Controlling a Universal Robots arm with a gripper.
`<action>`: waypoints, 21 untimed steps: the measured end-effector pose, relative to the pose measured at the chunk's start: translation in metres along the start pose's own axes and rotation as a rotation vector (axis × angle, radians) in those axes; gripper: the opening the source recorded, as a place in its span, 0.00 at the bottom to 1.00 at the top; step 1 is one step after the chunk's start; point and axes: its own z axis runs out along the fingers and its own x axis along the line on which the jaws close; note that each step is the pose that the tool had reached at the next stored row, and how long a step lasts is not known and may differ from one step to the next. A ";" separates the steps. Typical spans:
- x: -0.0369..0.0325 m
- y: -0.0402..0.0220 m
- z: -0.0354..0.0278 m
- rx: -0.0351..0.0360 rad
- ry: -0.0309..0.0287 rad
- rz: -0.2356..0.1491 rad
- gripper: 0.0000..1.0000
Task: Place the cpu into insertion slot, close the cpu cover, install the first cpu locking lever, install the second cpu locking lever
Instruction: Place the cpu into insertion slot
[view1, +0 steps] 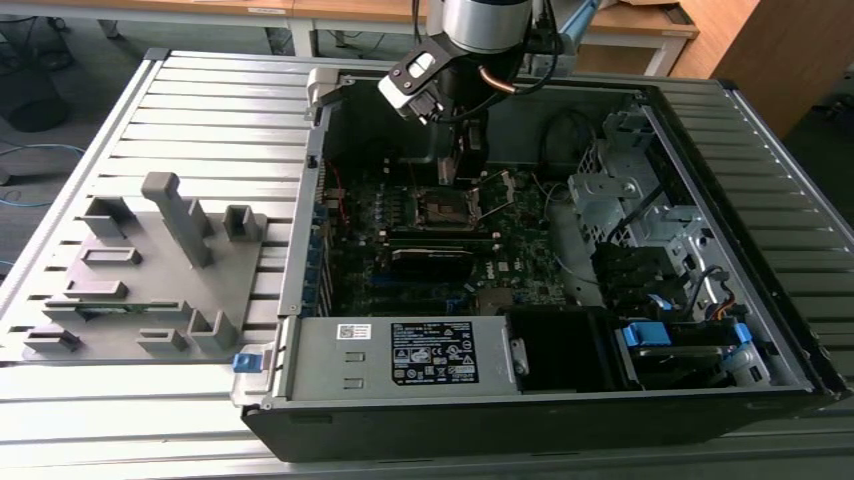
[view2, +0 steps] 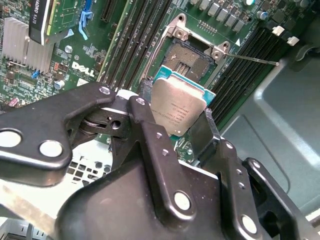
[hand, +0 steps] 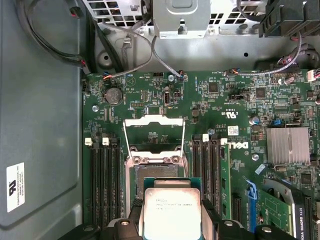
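My gripper (view2: 176, 105) is shut on the cpu (view2: 177, 110), a flat square chip with a dull grey metal top, pinched at two opposite edges by the black fingers (view2: 146, 125). In the first wrist view the cpu (hand: 171, 212) hangs just short of the insertion slot (hand: 155, 171), overlapping its near edge. The slot's dark centre (view2: 186, 60) is bare. The cpu cover (hand: 154, 132), a silvery frame, stands swung up at the slot's far side. A thin locking lever (view2: 250, 57) sticks out sideways. In the exterior view the gripper (view1: 467, 170) hovers inside the computer case just above the slot (view1: 447, 207).
Long black memory slots (hand: 105, 185) flank the socket on both sides. A finned heat sink (hand: 287, 145), a cable bundle (hand: 60, 45) and the case wall (hand: 40, 125) lie close by. A power supply (view1: 400, 355) and a grey fixture (view1: 147, 270) sit toward the exterior view's left.
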 end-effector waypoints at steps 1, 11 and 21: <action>0.0001 0.0000 0.0006 -0.0002 0.0005 0.000 0.54; -0.0002 -0.0012 0.0093 -0.0007 0.0004 -0.009 0.54; -0.0003 -0.0014 0.0150 -0.0022 0.0008 -0.018 0.54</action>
